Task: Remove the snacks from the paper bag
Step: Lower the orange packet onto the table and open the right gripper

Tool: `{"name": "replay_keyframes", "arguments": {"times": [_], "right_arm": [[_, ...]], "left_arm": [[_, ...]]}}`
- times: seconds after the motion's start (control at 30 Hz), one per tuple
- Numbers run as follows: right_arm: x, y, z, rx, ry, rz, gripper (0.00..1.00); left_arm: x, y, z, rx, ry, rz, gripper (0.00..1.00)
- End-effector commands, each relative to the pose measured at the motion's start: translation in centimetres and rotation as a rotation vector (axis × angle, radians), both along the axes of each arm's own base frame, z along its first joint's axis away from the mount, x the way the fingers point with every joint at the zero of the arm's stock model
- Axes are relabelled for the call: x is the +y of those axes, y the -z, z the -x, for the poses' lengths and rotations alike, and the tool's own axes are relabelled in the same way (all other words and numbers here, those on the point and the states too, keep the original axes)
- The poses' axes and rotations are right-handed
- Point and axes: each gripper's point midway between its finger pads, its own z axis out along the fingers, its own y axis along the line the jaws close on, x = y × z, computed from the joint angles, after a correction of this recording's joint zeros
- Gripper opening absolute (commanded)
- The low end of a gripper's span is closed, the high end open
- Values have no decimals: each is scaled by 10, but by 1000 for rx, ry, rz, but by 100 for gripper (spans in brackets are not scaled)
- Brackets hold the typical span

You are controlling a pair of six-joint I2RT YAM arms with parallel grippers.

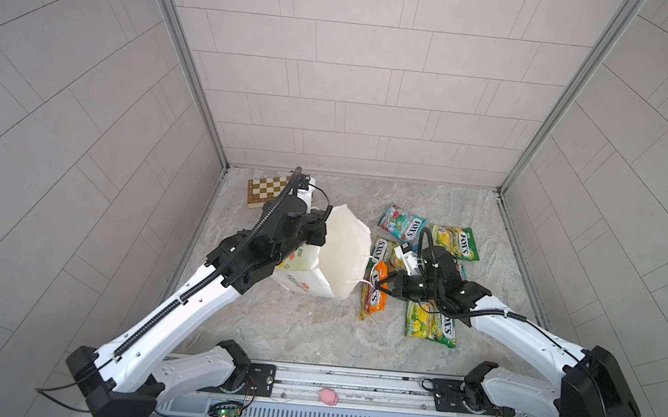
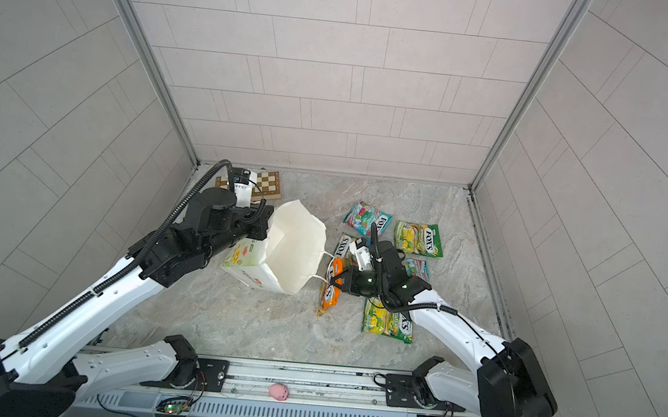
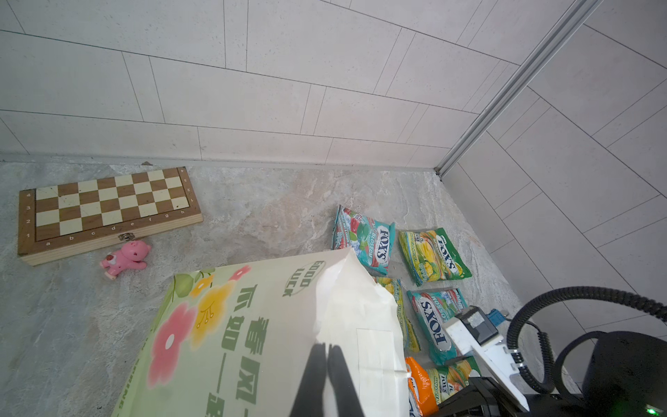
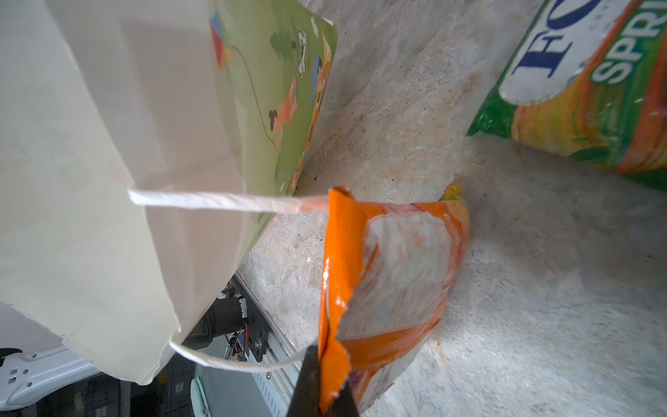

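- The right gripper (image 4: 326, 379), jaws pinched tight, grips the crinkled, glossy orange packet (image 4: 397, 270) by its edge.
- The left gripper (image 3: 327, 348), likewise closed, pinches the rim of the stiff white paper bag (image 1: 345, 252), which tilts with its mouth toward 3 o'clock.
- A twisted cord handle (image 4: 223, 202) touches the packet's corner.
- Flat snacks (image 1: 454, 242) lie at the bag's 3 o'clock, and a wooden chessboard (image 1: 267, 188) at 11.

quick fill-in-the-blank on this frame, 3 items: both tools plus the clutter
1. The right tool is shut on a packet coloured ___.
2. The left tool is shut on the rim of the ___.
3. Beside the chessboard lies a toy pig coloured ___.
Missing: orange; bag; pink.
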Motion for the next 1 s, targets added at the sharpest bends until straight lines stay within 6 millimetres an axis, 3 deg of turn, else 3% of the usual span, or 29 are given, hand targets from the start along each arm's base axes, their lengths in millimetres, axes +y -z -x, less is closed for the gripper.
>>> {"name": "replay_keyframes", "arguments": {"times": [0.0,0.17,0.2,0.3,0.5,0.73,0.97], "right_arm": [[9,-13,-5,-39,-7,-67,0],[-15,21,-1,-32,3,114,0],[-24,38,6,-7,4,160,0],[-40,53,9,-7,8,257,0],[-66,74,15,18,7,433,29],[-80,50,8,-34,2,543,47],[-98,15,3,-151,70,584,50]], "left_arm": [[4,-1,1,-8,-14,8,0],[2,-1,1,-6,-10,15,0],[2,-1,1,-5,-8,16,0],[1,-1,1,-2,-3,19,0],[-1,0,1,-1,3,27,0],[-2,-1,1,0,6,32,0],[-5,1,0,4,11,36,0]]}}
